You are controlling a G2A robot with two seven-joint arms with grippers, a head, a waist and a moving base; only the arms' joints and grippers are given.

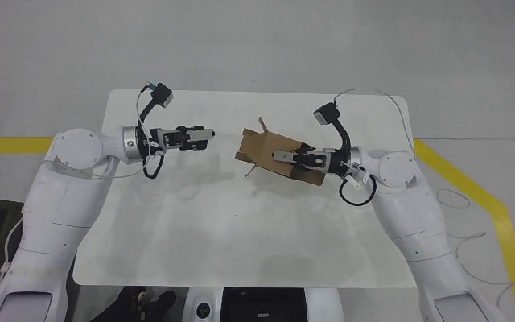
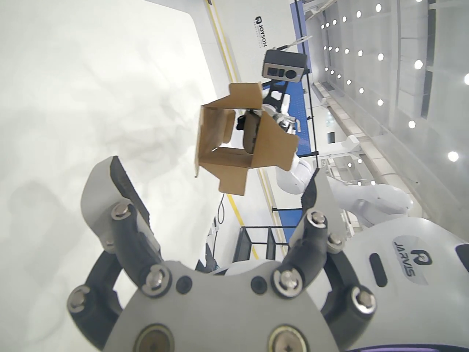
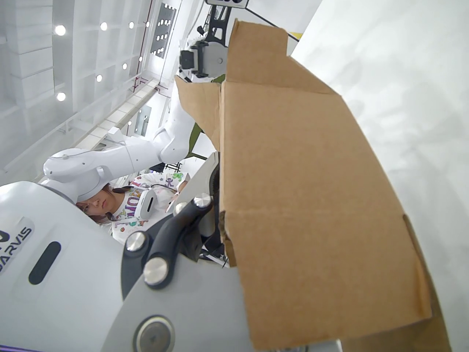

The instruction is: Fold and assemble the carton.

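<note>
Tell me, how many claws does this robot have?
2. The left gripper hangs open and empty above the table, facing the carton. The right gripper is clamped on the carton's wall, holding it above the table.

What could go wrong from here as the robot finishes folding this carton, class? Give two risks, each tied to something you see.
1. The right pincer seems to hold the carton by a single wall above the table; a push from the open left pincer could twist it loose.
2. The carton's flaps hang loose and splayed; one may catch or crease if pushed off-line.
</note>
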